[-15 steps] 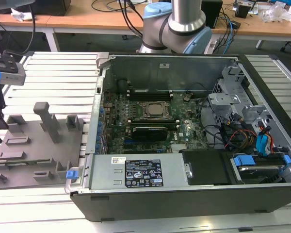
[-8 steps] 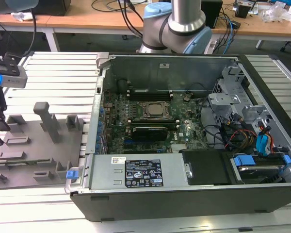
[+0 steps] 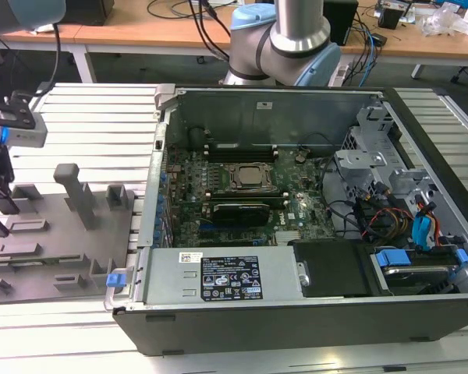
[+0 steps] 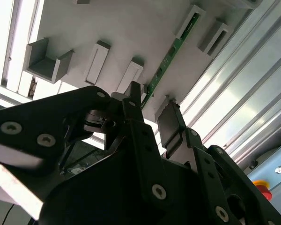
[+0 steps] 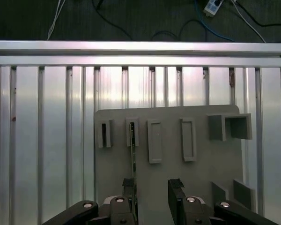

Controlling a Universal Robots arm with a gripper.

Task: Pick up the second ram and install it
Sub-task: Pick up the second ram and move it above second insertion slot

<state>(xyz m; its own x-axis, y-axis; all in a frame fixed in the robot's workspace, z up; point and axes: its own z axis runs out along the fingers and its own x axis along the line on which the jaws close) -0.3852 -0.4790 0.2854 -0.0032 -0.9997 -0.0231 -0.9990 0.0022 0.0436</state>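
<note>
Hovering unclenched and empty, the gripper (image 5: 152,188) sits off-centre from the second ram (image 5: 132,152); centring over the stick before clamping seems wise.

The black two-fingered gripper (image 5: 152,191) points downward, its flat fingers (image 4: 167,123) parted (a clear gap in both wrist views); the silver, blue-jointed arm (image 3: 285,39) stands upright.

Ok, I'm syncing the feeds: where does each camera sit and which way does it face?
Exterior view: set high, looking down into the open computer case; the arm shows beyond it.
First wrist view: on the wrist, straight down on grey tray, ram; gripper shows.
Second wrist view: also wrist, slanting; shares tray, ram, gripper.
</note>
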